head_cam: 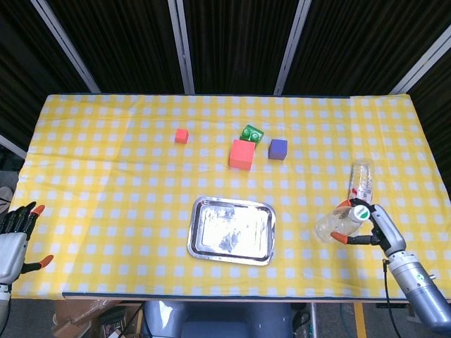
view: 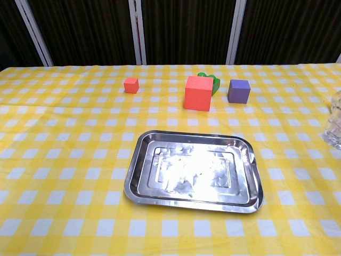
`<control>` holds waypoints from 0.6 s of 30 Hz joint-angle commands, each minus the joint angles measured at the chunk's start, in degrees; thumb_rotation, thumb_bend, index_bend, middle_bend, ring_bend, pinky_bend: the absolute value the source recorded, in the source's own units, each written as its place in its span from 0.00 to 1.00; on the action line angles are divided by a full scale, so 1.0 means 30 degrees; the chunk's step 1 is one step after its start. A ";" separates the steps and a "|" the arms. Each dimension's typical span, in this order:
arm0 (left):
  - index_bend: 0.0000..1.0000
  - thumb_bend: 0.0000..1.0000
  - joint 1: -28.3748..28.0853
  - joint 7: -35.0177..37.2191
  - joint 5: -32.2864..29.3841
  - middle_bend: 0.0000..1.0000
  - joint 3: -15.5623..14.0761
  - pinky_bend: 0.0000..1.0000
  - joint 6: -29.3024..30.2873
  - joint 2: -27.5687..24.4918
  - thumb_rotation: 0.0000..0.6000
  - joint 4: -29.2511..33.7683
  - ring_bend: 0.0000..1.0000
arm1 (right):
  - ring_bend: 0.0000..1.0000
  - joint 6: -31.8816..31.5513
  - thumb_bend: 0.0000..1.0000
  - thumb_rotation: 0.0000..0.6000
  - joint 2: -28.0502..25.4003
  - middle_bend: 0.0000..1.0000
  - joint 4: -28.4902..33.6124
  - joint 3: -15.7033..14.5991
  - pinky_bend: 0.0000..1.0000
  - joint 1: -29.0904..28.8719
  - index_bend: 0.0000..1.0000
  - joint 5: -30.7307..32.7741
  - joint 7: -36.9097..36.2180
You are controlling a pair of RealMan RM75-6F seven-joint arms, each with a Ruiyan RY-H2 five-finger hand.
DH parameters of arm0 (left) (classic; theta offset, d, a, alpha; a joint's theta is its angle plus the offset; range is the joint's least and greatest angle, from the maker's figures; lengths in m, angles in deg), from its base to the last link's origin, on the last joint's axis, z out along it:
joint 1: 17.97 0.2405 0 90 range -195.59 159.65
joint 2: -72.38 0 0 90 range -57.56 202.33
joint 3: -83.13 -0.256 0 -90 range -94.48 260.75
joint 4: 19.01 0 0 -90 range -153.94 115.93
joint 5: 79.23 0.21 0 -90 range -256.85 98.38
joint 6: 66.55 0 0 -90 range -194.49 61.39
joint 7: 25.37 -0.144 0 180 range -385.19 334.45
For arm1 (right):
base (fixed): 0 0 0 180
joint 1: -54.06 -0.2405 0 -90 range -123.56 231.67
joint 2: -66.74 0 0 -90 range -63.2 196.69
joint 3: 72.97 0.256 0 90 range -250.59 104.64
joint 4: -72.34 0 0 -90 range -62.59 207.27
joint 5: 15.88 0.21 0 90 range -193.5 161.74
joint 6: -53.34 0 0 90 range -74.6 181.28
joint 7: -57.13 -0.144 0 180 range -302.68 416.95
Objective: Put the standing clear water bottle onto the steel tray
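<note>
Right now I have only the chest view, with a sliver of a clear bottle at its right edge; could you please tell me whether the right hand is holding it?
Observer: Yes. In the head view the right hand holds the bottle by its middle, with its fingers wrapped around it.
Operator: Thank you. Is it over the tray?
Observer: No. It is well to the right of the tray, with bare checked cloth between them.
Operator: Is there anything else on that side?
Observer: A second bottle lies on its side on the table just beyond the hand. The left hand is at the table's left edge, fingers apart, holding nothing.
</note>
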 commanded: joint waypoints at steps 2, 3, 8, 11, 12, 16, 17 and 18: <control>0.04 0.15 0.0027 0.0224 0.0035 0.00 0.0011 0.00 0.0045 -0.0088 1.00 -0.0024 0.00 | 0.48 0.0267 0.53 1.00 0.1174 0.71 0.1202 -0.0491 0.00 -0.0640 0.91 -0.0340 0.2228; 0.04 0.15 0.0034 0.0291 0.0057 0.00 0.0011 0.00 0.0061 -0.0115 1.00 -0.0032 0.00 | 0.48 0.0378 0.53 1.00 0.1619 0.71 0.1485 -0.0610 0.00 -0.0845 0.91 -0.0289 0.2947; 0.04 0.15 0.0066 0.0638 0.0159 0.00 0.0008 0.00 0.0127 -0.0231 1.00 -0.0058 0.00 | 0.48 0.0186 0.53 1.00 0.4602 0.71 0.2525 -0.0684 0.00 -0.1822 0.91 0.0926 0.6430; 0.04 0.15 0.0090 0.0846 0.0188 0.00 0.0025 0.00 0.0175 -0.0310 1.00 -0.0116 0.00 | 0.48 -0.0316 0.53 1.00 0.6630 0.71 0.2610 -0.0566 0.00 -0.2383 0.91 0.1940 0.8545; 0.04 0.15 0.0096 0.0945 0.0178 0.00 0.0042 0.00 0.0186 -0.0340 1.00 -0.0139 0.00 | 0.48 -0.0514 0.53 1.00 0.7341 0.71 0.2606 -0.0517 0.00 -0.2572 0.91 0.2385 0.9253; 0.04 0.15 0.0102 0.1273 0.0115 0.00 0.0096 0.00 0.0169 -0.0446 1.00 -0.0216 0.00 | 0.48 -0.1303 0.53 1.00 0.9570 0.71 0.2459 -0.0353 0.00 -0.3113 0.91 0.3996 1.1358; 0.04 0.15 0.0104 0.1340 0.0127 0.00 0.0096 0.00 0.0167 -0.0470 1.00 -0.0224 0.00 | 0.48 -0.1517 0.53 1.00 1.0151 0.71 0.2333 -0.0288 0.00 -0.3260 0.91 0.4347 1.1828; 0.04 0.15 0.0110 0.1387 0.0154 0.00 0.0092 0.00 0.0182 -0.0488 1.00 -0.0230 0.00 | 0.48 -0.1711 0.53 1.00 1.0682 0.71 0.2209 -0.0225 0.00 -0.3390 0.91 0.4685 1.2226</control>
